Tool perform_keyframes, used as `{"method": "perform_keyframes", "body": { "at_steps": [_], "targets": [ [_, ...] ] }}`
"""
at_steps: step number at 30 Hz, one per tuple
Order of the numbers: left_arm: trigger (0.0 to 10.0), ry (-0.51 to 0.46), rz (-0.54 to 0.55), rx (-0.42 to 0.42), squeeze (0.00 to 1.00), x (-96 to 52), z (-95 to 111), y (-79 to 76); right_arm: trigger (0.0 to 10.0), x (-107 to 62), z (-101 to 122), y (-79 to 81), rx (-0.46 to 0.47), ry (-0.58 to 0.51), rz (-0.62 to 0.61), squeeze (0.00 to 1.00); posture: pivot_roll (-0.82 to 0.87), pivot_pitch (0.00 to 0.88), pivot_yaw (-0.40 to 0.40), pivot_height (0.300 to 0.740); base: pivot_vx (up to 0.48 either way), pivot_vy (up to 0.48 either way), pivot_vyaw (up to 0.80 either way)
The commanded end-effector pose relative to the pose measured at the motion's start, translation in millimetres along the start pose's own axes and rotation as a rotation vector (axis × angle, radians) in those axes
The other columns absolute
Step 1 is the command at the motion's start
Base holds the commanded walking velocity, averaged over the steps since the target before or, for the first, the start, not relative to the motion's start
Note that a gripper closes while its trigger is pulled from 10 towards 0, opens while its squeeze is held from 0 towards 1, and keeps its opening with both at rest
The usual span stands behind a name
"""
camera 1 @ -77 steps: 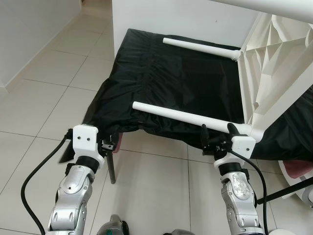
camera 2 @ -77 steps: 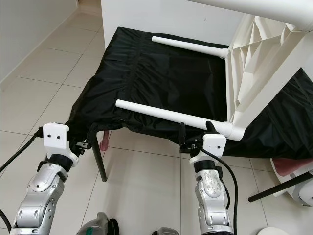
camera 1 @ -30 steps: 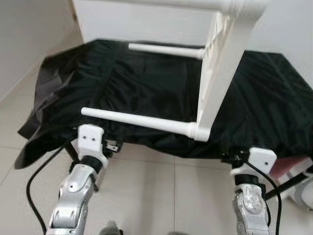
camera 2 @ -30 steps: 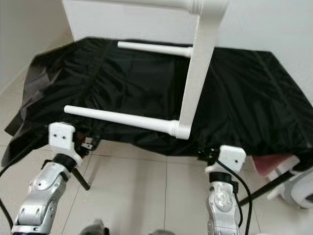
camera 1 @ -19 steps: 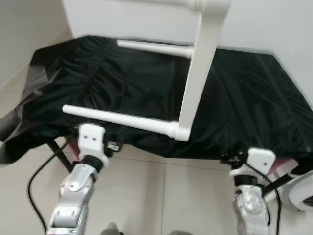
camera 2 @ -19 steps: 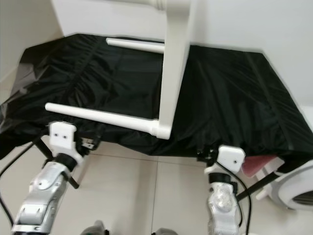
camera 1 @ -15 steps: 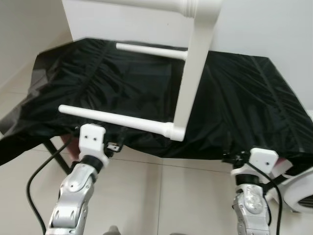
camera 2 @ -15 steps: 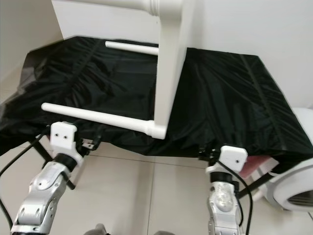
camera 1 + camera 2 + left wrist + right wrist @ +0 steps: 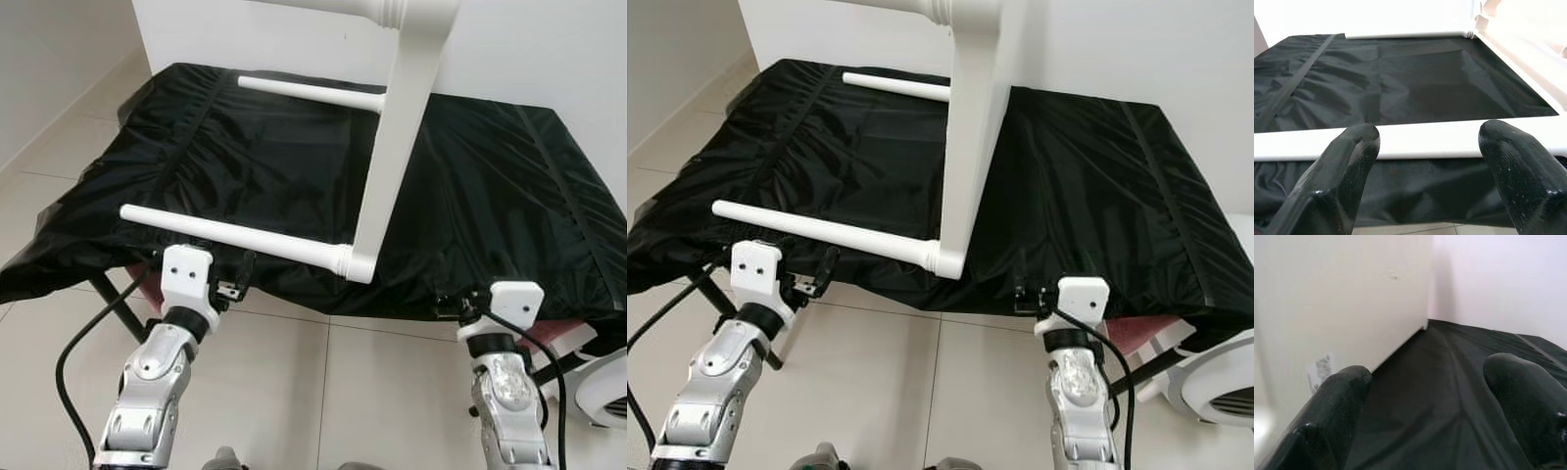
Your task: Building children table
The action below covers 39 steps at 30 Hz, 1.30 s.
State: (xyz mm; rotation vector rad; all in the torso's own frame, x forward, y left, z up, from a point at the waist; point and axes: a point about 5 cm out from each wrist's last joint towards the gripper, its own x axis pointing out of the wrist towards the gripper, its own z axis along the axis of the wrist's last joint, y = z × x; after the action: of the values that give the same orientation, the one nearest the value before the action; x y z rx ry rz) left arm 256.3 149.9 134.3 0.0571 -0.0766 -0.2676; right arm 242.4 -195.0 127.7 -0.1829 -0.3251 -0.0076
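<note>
Children's table [image 9: 407, 117] standing on edge on the black-covered bench [image 9: 490, 186], legs pointing toward the robot's left; left gripper [image 9: 1425, 142], fingers spread, just before the nearest leg [image 9: 235, 238], right gripper [image 9: 1425, 396] likewise spread and empty; unheld, the tabletop may topple if nudged.
</note>
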Motion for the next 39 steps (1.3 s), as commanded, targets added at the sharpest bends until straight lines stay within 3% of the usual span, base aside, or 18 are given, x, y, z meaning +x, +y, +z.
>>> {"method": "perform_keyframes", "body": {
  "at_steps": [1, 5, 12, 13, 26, 32, 39],
  "targets": [
    [10.0, -0.004, -0.048, -0.026, 0.0, 2.4, 6, -4.2, 10.0, 1.9, -3, 1.2, -0.003, 0.018, 0.023, 0.0, 0.01, 0.025, -0.032, 0.74, 0.0, 0.0, 0.0],
    [10.0, -0.066, -0.101, -0.031, 0.0, 5.9, 20, -12.0, 10.0, 7.3, 0, 6.2, 0.027, 0.004, 0.044, 0.0, 0.0, 0.024, -0.032, 0.74, 0.0, 0.0, 0.0],
    [10.0, -0.09, -0.167, -0.026, 0.0, 5.7, 23, -20.5, 10.0, 8.4, 5, 11.5, 0.05, -0.02, 0.135, 0.0, 0.0, 0.021, -0.032, 0.74, 0.0, 0.0, 0.0],
    [10.0, -0.092, -0.188, -0.025, 0.0, 5.9, 23, -22.8, 10.0, 8.5, 7, 12.2, 0.076, -0.026, 0.192, 0.0, -0.01, 0.022, -0.033, 0.74, 0.0, 0.0, 0.0],
    [10.0, -0.097, -0.202, -0.019, 0.0, 7.9, 24, -24.5, 10.0, 17.2, 6, 17.5, 0.098, -0.012, 0.356, 0.0, -0.01, 0.023, -0.039, 0.74, 0.0, 0.0, 0.0],
    [10.0, -0.109, -0.207, -0.016, 0.0, 9.2, 27, -26.5, 10.0, 33.0, 4, 26.5, 0.111, -0.012, 0.445, 0.0, 0.0, 0.024, -0.041, 0.74, 0.0, 0.0, 0.0],
    [10.0, -0.119, -0.205, -0.013, 0.0, 9.5, 30, -26.3, 10.0, 47.9, 3, 28.6, 0.117, -0.026, 0.443, 0.0, 0.01, 0.023, -0.042, 0.74, 0.0, 0.0, 0.0]
  ]
}}
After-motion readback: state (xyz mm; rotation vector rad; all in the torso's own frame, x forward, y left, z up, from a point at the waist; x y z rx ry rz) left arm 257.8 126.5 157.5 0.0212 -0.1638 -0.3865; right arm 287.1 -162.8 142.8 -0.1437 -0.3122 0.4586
